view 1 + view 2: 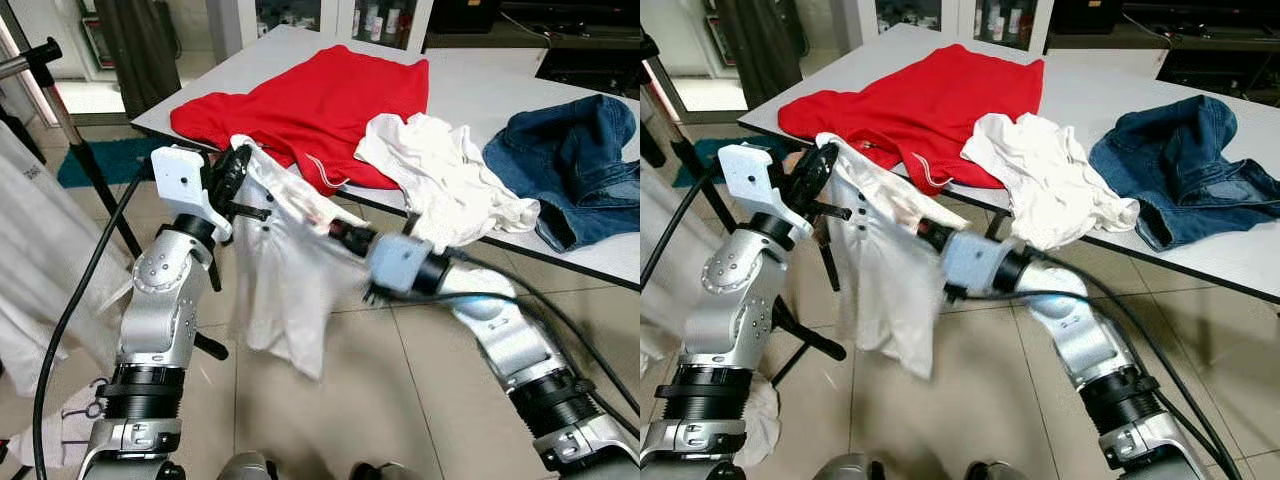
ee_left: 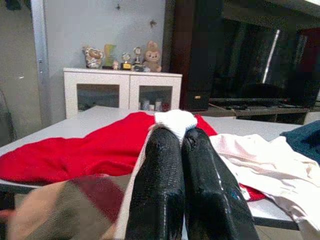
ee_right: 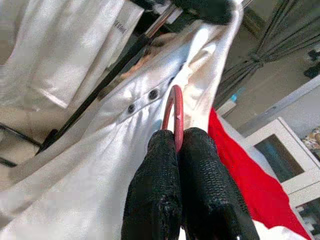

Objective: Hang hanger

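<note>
A white buttoned shirt [image 1: 285, 280] hangs in the air in front of the table, between my two arms. My left gripper [image 1: 235, 170] is shut on the shirt's upper edge; the left wrist view shows white cloth [image 2: 175, 122] pinched at its fingertips. My right gripper [image 1: 337, 234] reaches into the shirt from the right, its tip partly covered by cloth. In the right wrist view its fingers [image 3: 200, 175] are shut on a thin red hanger [image 3: 175, 112] that lies against the shirt near two dark buttons.
A grey table [image 1: 480, 90] behind carries a red shirt [image 1: 320, 100], a crumpled white garment [image 1: 440, 180] hanging over its edge, and blue jeans [image 1: 570, 160]. A black clothes rack pole [image 1: 90, 160] with white garments [image 1: 30, 260] stands at left. The floor below is tiled.
</note>
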Available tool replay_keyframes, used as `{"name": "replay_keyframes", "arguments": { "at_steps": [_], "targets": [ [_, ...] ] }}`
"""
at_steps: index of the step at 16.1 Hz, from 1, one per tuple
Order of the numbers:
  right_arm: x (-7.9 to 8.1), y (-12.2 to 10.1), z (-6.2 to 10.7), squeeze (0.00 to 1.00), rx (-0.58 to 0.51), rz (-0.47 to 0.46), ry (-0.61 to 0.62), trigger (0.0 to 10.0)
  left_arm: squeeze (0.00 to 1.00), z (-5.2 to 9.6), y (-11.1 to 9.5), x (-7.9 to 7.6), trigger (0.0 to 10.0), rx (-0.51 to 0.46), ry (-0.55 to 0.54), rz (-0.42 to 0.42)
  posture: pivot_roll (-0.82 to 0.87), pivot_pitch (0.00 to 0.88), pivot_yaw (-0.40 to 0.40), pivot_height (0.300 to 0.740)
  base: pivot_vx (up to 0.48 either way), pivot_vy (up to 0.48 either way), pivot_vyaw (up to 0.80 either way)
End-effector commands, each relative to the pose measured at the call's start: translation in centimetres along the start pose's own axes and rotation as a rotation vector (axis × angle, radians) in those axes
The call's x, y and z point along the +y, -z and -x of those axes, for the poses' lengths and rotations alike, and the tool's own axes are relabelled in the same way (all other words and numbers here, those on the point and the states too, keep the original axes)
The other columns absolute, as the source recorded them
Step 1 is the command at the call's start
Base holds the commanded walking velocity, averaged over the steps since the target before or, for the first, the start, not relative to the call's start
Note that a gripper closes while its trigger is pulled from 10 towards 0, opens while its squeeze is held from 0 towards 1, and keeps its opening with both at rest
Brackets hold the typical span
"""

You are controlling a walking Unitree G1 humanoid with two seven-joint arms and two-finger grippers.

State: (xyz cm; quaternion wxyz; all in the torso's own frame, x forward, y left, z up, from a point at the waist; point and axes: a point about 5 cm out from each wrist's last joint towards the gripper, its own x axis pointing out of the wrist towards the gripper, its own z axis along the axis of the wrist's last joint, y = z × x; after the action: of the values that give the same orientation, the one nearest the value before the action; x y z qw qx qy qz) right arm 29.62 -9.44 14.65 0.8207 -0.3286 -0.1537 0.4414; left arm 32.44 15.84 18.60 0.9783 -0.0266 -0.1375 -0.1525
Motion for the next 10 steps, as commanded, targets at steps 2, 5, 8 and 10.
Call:
{"name": "replay_keyframes", "arguments": {
  "at_steps": [2, 5, 8, 10],
  "targets": [
    [-0.3, -0.7, -1.0, 0.27, -0.011, -0.007, 0.019, 0.0, 0.0, -0.5, -0.5, -1.2, 0.0, -0.021, 0.057, -0.077, 0.06, 0.0, 0.006, 0.74, 0.0, 0.0, 0.0],
    [-1.5, -0.5, -0.2, 0.27, -0.018, -0.076, 0.076, 0.0, 0.0, 0.0, 0.0, 0.1, 0.0, 0.002, 0.0, -0.094, 0.06, 0.0, 0.006, 0.74, 0.0, 0.0, 0.0],
    [-4.4, -1.2, 1.1, 0.27, -0.103, -0.208, 0.2, 0.0, 0.0, 0.7, 0.3, 1.2, 0.0, 0.022, -0.034, -0.112, 0.07, 0.0, 0.005, 0.74, 0.0, 0.0, 0.0],
    [-5.7, -1.6, 1.3, 0.27, -0.152, -0.264, 0.279, 0.0, 0.0, 0.7, 0.4, 1.2, 0.0, 0.023, -0.04, -0.114, 0.07, 0.0, 0.004, 0.74, 0.0, 0.0, 0.0]
  ]
}}
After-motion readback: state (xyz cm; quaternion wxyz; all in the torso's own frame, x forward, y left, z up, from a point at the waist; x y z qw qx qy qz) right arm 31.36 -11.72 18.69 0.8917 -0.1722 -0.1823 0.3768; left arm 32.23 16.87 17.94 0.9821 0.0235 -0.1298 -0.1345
